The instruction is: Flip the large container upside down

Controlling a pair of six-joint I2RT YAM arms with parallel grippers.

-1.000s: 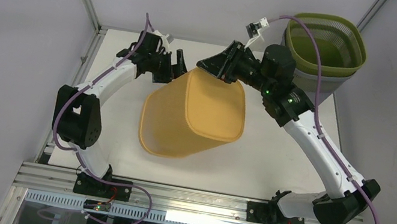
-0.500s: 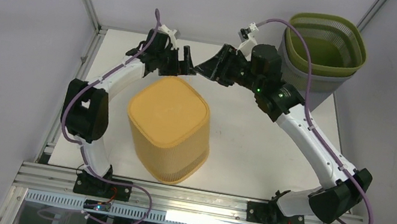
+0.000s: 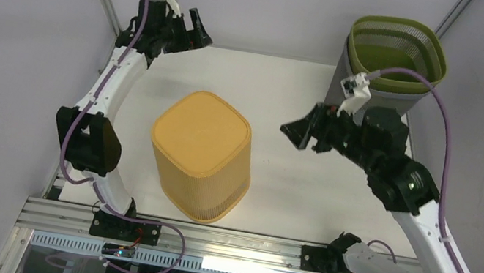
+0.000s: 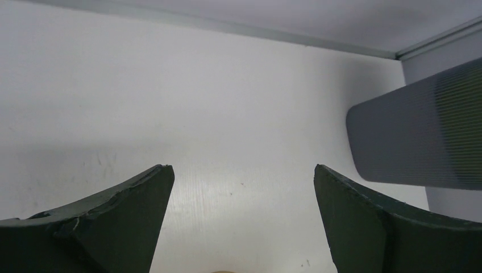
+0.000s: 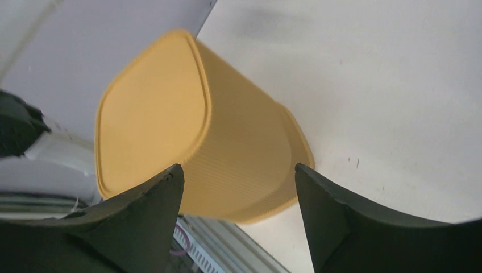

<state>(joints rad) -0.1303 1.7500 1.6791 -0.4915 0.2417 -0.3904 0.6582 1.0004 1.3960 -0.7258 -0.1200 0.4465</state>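
Note:
The large yellow ribbed container (image 3: 202, 156) stands upside down on the white table (image 3: 304, 191), its closed base facing up and its rim on the surface. It also shows in the right wrist view (image 5: 199, 131). My left gripper (image 3: 194, 28) is open and empty, raised at the table's far left corner, well away from the container. In the left wrist view the left gripper (image 4: 243, 193) holds nothing. My right gripper (image 3: 297, 132) is open and empty, to the right of the container and apart from it. In the right wrist view the right gripper (image 5: 239, 187) is wide open.
A green mesh basket nested in a grey one (image 3: 395, 54) stands at the far right corner; its grey wall shows in the left wrist view (image 4: 415, 142). A metal frame rail (image 3: 236, 243) runs along the table's near edge.
The container went from tilted to standing upside down. The right gripper let go and both grippers pulled away: the left rose toward the far left corner, the right drew back to the right.

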